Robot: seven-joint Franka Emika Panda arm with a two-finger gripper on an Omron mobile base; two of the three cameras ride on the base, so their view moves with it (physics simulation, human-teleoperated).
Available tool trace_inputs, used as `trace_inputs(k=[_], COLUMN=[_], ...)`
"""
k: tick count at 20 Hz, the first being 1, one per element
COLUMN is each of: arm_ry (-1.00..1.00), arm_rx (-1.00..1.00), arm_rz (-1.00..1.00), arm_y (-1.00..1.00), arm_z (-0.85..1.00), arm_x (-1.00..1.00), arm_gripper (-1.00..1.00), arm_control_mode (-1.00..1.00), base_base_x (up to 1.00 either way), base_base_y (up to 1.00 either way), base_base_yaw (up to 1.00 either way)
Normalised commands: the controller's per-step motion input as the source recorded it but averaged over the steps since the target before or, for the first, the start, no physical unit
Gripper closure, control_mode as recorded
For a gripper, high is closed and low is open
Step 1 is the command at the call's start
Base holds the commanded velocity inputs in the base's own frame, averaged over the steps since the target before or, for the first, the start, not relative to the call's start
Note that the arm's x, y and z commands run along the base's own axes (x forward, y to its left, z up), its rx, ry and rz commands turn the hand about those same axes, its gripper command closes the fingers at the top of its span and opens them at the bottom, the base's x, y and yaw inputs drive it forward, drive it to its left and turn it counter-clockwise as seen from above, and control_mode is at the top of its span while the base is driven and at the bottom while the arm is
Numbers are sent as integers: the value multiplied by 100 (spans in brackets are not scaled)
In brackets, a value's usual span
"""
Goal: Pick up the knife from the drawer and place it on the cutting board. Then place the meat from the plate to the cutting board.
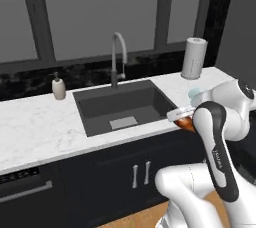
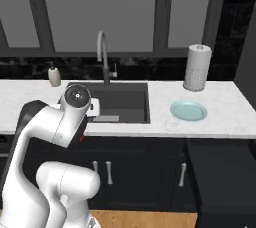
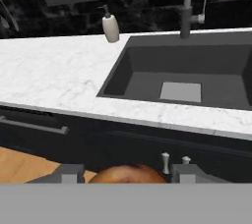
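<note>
The gripper (image 3: 127,175) was about half open, clamped on what looked like the one drumstick (image 3: 129,174), out over the cabinet front below the sink (image 3: 197,70). One teal plate (image 2: 188,110) sat bare on the counter (image 2: 210,122), beside one paper towel roll (image 2: 197,67).

White marble counter (image 2: 220,122) carries the plate (image 2: 188,110), paper towel roll (image 2: 197,67) and soap bottle (image 2: 54,76)

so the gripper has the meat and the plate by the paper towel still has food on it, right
Not quite: the plate by the paper towel is bare, as the right base view shows. The gripper does hold the meat.
</note>
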Motion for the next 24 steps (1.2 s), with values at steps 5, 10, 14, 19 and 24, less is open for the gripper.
trace_inputs(k=[5, 10, 14, 19, 24], arm_ry=[0, 0, 0, 0, 0], arm_rx=[0, 0, 0, 0, 0], arm_rz=[0, 0, 0, 0, 0], arm_y=[0, 0, 0, 0, 0], arm_z=[0, 0, 0, 0, 0], arm_x=[0, 0, 0, 0, 0], arm_gripper=[100, 100, 100, 100, 100], arm_control_mode=[100, 100, 100, 100, 100], base_base_x=[-18, -5, 0, 0, 5], base_base_y=[100, 100, 100, 100, 100], base_base_yaw=[17, 12, 18, 16, 9])
